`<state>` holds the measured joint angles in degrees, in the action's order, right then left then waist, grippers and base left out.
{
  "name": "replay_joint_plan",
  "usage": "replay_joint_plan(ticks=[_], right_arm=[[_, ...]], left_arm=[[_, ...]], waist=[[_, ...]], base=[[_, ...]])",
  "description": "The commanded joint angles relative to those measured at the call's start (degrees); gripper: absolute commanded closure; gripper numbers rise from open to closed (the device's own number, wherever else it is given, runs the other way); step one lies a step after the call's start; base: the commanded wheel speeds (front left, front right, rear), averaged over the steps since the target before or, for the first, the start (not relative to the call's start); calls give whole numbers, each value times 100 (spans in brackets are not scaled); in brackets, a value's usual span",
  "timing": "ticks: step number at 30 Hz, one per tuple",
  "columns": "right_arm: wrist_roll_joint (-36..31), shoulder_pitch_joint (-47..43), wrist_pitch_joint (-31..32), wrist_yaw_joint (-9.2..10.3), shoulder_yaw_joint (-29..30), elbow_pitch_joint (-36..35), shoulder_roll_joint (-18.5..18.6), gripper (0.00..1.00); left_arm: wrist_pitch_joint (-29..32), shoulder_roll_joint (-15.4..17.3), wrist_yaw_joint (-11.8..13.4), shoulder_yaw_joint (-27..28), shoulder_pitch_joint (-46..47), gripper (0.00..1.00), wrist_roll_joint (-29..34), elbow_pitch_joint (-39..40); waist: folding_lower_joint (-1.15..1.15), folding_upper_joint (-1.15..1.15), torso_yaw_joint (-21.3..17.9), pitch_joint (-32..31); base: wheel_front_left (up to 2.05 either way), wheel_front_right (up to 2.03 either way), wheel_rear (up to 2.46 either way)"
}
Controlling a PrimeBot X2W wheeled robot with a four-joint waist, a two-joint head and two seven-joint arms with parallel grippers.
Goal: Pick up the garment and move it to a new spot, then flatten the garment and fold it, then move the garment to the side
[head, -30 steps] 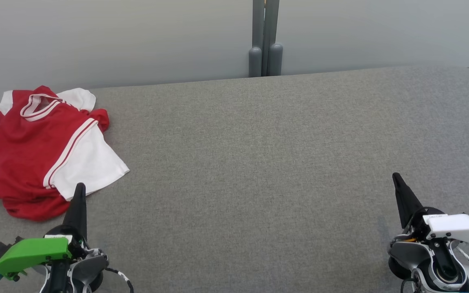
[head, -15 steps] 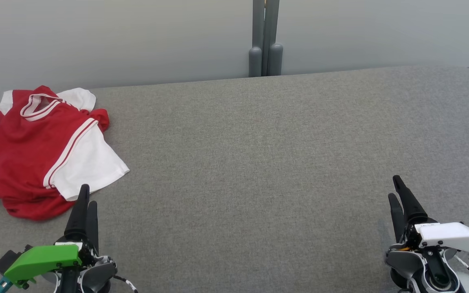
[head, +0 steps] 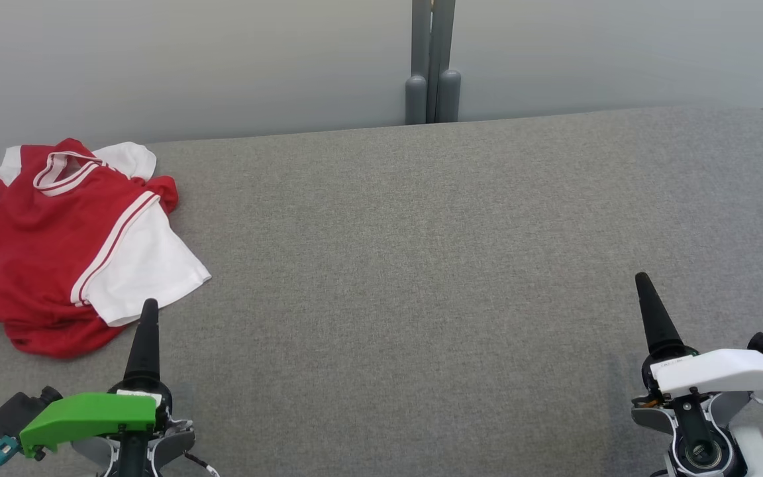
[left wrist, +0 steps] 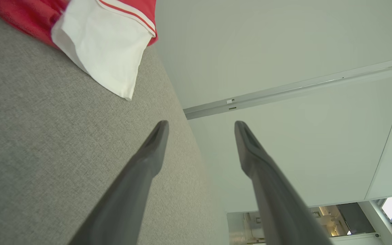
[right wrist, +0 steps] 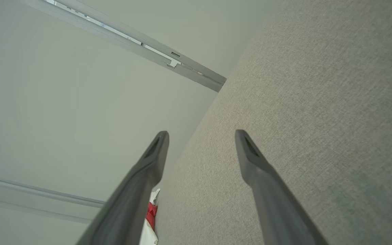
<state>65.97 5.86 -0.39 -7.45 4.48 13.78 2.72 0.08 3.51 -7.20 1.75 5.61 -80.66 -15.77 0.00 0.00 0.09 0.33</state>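
Note:
A crumpled red garment with white sleeves and a striped collar lies at the far left of the grey cloth-covered table, partly over its left edge. My left gripper is at the lower left, its tips just short of the white sleeve and not touching it. In the left wrist view my left gripper is open and empty, with the garment's sleeve ahead of it. My right gripper hovers at the lower right, far from the garment. In the right wrist view my right gripper is open and empty.
A pale wall runs along the table's far edge, with a grey post at its middle. The table's rounded right corner is at the upper right. A narrow strip of floor lies past the left edge, beside the garment.
Both grippers went from shut to open. The left one shifted slightly right and the right one slightly forward. The garment has not moved.

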Motion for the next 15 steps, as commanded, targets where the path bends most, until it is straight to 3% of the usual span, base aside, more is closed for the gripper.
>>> replay_joint_plan(ticks=[1,15], right_arm=[[-439,78,-76,-2,-17,-149,37,0],[-2232,63,-367,-3,-172,-175,41,0]], left_arm=[[-72,71,24,-3,192,0,401,53],[-374,9,81,-157,216,0,2376,-63]], waist=[[0,0,1,2],[0,0,-5,32]], base=[[0,0,0],[0,0,0]])
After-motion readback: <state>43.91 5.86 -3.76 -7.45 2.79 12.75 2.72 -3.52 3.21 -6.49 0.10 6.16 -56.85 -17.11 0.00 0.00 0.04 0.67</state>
